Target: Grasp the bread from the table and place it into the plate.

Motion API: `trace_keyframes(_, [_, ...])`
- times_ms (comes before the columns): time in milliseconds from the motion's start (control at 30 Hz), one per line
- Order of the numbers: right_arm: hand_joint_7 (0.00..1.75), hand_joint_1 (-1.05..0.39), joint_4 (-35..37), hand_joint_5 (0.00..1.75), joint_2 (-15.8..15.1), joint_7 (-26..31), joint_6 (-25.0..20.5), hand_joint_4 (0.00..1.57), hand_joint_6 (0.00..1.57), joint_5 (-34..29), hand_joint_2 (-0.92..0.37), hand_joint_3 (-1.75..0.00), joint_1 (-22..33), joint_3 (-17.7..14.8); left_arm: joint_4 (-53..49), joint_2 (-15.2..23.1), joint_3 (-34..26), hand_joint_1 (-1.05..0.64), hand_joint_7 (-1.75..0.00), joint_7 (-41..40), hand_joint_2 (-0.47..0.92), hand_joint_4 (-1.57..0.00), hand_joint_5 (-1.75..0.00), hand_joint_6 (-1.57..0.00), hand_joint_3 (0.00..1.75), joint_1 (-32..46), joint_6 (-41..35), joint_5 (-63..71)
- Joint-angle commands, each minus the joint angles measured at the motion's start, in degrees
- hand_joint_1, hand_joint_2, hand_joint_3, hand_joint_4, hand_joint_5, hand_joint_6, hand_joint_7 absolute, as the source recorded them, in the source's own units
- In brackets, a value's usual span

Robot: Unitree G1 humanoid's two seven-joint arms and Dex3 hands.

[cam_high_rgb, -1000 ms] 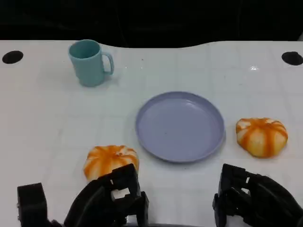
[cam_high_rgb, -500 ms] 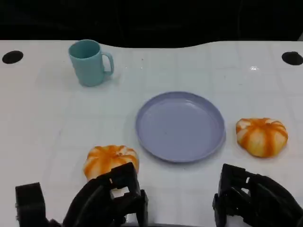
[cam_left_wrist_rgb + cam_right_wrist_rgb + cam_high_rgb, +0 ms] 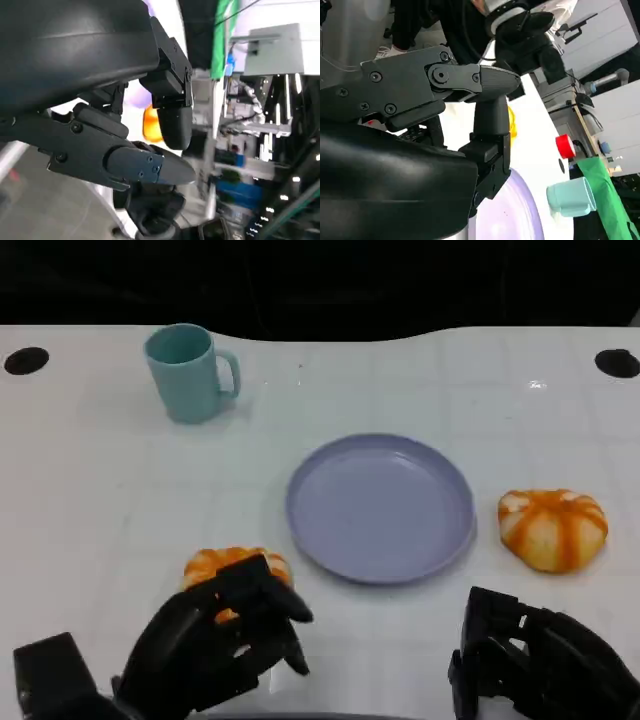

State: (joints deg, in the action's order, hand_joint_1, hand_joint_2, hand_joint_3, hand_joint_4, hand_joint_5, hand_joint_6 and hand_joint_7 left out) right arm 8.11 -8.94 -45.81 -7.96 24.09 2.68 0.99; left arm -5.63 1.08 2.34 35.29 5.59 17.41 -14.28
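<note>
— White laminate is seen across the counter (image 3: 100, 500); what is laid out on it?
— A round lavender plastic plate (image 3: 380, 507) is placed at the centre of the head view, with nothing on it. A teal ceramic mug (image 3: 189, 372) with its handle turned to the right is set upright at the upper left, well apart from the plate. An orange-and-white striped, pumpkin-shaped bread roll (image 3: 552, 528) is found at the right, just beside the plate's rim.
— And the second roll?
— Another orange-and-white striped bread roll (image 3: 225, 567) is seen at the lower left, near the plate's lower-left edge and resting on the counter. Its near side is covered by the black left hand (image 3: 215, 640).
— How is that hand held?
— Its fingers (image 3: 270, 600) are spread and reached over the roll; whether the roll is touched cannot be told, and nothing is seen to be gripped. In the left wrist view the roll (image 3: 151, 123) is glimpsed as an orange patch between the fingers.
— The right hand?
— The black right hand (image 3: 535, 665) is kept at the lower right, fingers curled in with nothing held.
</note>
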Motion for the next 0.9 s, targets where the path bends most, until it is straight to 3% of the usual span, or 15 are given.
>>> trace_keyframes(33, [1.72, -0.58, -0.59, 1.75, -0.53, -0.12, -0.13, 0.61, 0.41, 0.33, -0.92, -0.39, 0.3, -0.26, 1.53, 3.89, -0.72, -0.78, -0.41, -2.59, 0.92, -0.47, -1.08, -0.49, 0.29, -0.96, 7.7, 5.94])
trace_keyframes(133, [1.72, -0.58, -0.64, 1.75, -0.51, -0.2, -0.16, 0.61, 0.41, 0.37, -0.92, -0.39, 0.29, -0.22, 1.89, 5.86, -1.01, -0.76, -0.23, -4.53, 0.92, -0.42, -0.9, -0.47, 0.22, -1.73, 11.68, 9.26])
trace_keyframes(333, [1.72, -0.58, -0.6, 1.75, -0.37, -0.02, -0.03, 0.61, 0.4, 0.3, -0.92, -0.39, 0.43, -0.21, 7.98, 9.84, -3.26, -0.74, -0.12, -15.63, 0.92, -0.33, -0.82, -0.41, 0.15, -0.86, 15.01, 26.92])
trace_keyframes(500, [1.72, -0.58, -1.25, 1.75, -0.41, 0.38, -0.04, 0.61, 0.4, -0.04, -0.92, -0.39, 0.7, 0.14, 15.19, 13.18, -3.96, -0.77, -0.06, -21.5, 0.92, -0.27, -0.77, -0.36, 0.17, 0.73, 10.67, 40.84])
trace_keyframes(633, [1.72, -0.56, -1.15, 1.75, -0.34, -0.1, -0.13, 0.6, 0.39, 0.49, -0.92, -0.41, 0.73, 0.21, 19.76, 16.79, -3.28, -0.76, -0.01, -22.97, 0.92, -0.26, -0.59, -0.33, 0.19, 1.25, 7.32, 51.52])
trace_keyframes(900, [1.71, -0.56, -1.03, 1.75, -0.48, -0.16, 0.22, 0.61, 0.41, 0.47, -0.92, -0.41, 0.64, 0.13, 25.41, 20.06, 2.08, -0.78, 0.0, -19.33, 0.92, -0.21, -0.38, -0.22, 0.16, 0.38, -3.29, 67.72])
